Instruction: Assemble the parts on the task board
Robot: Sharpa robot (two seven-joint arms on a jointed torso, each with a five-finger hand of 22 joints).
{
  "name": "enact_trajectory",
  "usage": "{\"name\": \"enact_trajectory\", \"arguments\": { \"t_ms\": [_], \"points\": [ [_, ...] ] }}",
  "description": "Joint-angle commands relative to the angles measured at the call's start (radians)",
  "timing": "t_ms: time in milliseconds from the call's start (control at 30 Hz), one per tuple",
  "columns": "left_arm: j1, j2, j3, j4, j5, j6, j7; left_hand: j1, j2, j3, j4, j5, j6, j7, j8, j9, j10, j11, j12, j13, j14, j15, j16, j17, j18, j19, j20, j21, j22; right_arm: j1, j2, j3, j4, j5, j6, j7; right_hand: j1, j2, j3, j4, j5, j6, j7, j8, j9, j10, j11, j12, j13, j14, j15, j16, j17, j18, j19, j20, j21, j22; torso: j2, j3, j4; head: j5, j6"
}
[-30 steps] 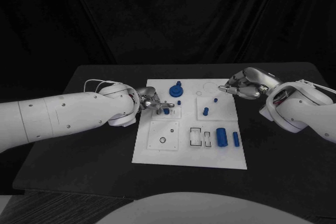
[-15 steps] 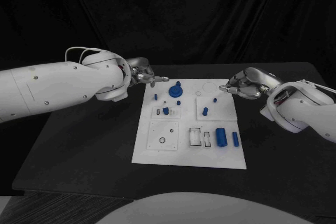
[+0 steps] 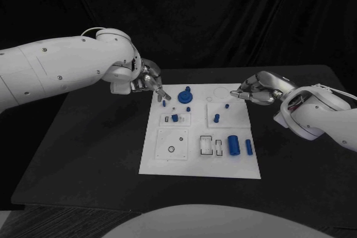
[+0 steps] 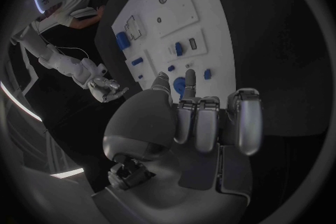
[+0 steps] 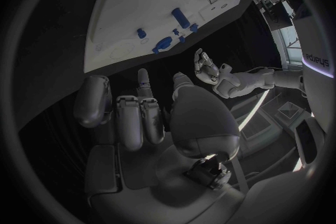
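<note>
Task board (image 3: 200, 160) between empty left hand (image 3: 149, 78) and right hand (image 3: 257, 91).

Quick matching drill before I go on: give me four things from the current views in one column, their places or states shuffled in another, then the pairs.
1. left hand
2. right hand
3. large blue cylinder
4. round blue part with a post

A. lying on the task board, near-right area
B. standing at the board's far end
C. by the board's far-left corner, holding nothing
D. at the board's far-right corner, fingers curled

Pairs: 1-C, 2-D, 3-A, 4-B
</note>
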Motion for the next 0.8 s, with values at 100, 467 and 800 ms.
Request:
{"name": "enact_trajectory", "arguments": {
  "t_ms": [100, 467, 800],
  "points": [
    [0.006, 0.053, 0.001, -0.084, 0.105, 0.278, -0.035, -0.007, -0.009, -0.013, -0.001, -0.018, 0.023, 0.011, -0.04, -0.057, 0.113, 0.01, 0.002, 0.263, 0.104, 0.014, 0.013, 0.266, -0.022, 0.022, 0.006, 0.006, 0.183, -0.001, 0.001, 0.001, 0.005, -0.001, -0.005, -0.017, 0.012, 0.016, -0.039, 0.006, 0.022, -0.012, -0.001, -0.017, -0.004, 0.107, 0.003, 0.017, 0.271, 0.079, -0.001, -0.005, 0.194, -0.014, -0.004, 0.0, -0.001, 0.16, 0.001, -0.0016, -0.0004, -0.002, 0.0],
    [0.007, 0.149, 0.001, -0.215, 0.123, 0.291, -0.004, -0.023, -0.008, -0.02, 0.002, -0.027, 0.03, 0.014, -0.065, -0.094, 0.113, 0.013, 0.002, 0.263, 0.104, 0.015, 0.013, 0.266, -0.024, 0.029, 0.007, 0.01, 0.188, -0.001, 0.008, 0.001, 0.01, -0.001, 0.002, -0.015, 0.012, 0.016, -0.039, 0.006, 0.022, -0.012, -0.001, -0.017, -0.004, 0.107, 0.003, 0.017, 0.271, 0.081, -0.002, 0.0, 0.201, -0.015, -0.002, 0.0, 0.004, 0.161, 0.006, -0.0073, -0.0046, 0.002, 0.0],
    [-0.002, 0.19, 0.001, -0.255, 0.125, 0.284, 0.025, -0.021, -0.001, -0.014, -0.009, -0.017, 0.028, 0.02, -0.076, -0.113, 0.113, 0.021, 0.002, 0.263, 0.104, 0.024, 0.013, 0.266, -0.02, 0.017, 0.015, -0.007, 0.181, -0.001, 0.012, 0.001, 0.012, -0.001, 0.002, -0.013, 0.012, 0.016, -0.04, 0.006, 0.022, -0.012, -0.001, -0.017, -0.004, 0.107, 0.003, 0.017, 0.271, 0.08, -0.002, -0.002, 0.198, -0.015, -0.003, 0.0, 0.002, 0.161, 0.006, -0.0086, -0.0051, 0.002, 0.0]
  ]
}}
